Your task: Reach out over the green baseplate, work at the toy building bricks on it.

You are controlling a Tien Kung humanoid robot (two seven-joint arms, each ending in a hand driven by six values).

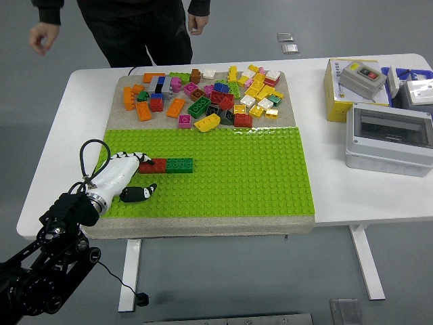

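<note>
Glossy studded plastic baseplate [237, 169] and bricks [206, 95] lie on a smooth white table [352, 196].

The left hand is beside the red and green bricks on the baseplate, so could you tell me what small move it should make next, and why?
Probably a short push forward so the left hand closes on the red brick. Its fingertips sit at that brick's left end, the thumb lies apart below, and the hand holds nothing. The green brick adjoins on the right.
</note>
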